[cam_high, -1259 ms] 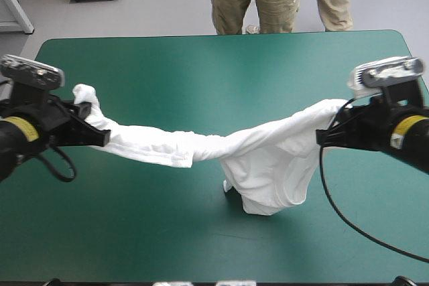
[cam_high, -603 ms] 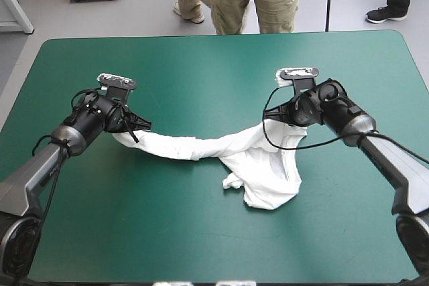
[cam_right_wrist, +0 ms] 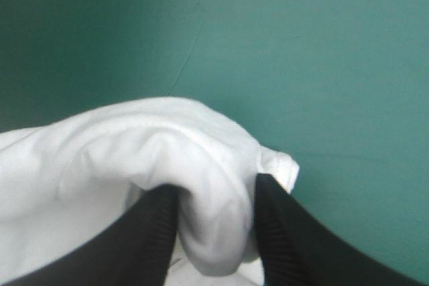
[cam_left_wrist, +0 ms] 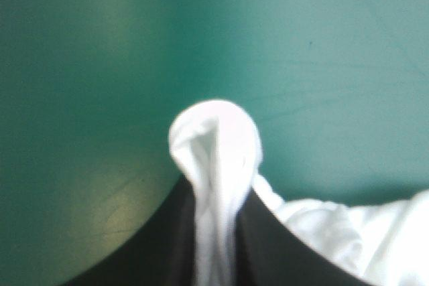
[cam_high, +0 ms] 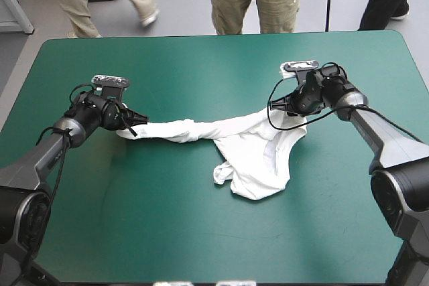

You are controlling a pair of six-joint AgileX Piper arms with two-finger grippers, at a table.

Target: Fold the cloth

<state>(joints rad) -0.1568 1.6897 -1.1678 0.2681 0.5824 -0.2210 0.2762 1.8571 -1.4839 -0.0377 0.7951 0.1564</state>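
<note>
Two ends of the T-shirt (cam_high: 255,159) between fingers; left pincer (cam_left_wrist: 218,189), right pincer (cam_right_wrist: 216,189).

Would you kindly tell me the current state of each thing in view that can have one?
White short-sleeved T-shirt: unfolded, strung between both tools, twisted rope-like toward the left, loose body resting on the teal-green table cover.
Left tool with black fin-shaped fingers: shut on a bunched end of the T-shirt.
Right tool with black fin-shaped fingers: opening around the T-shirt's other end, a thick fold between them.
</note>
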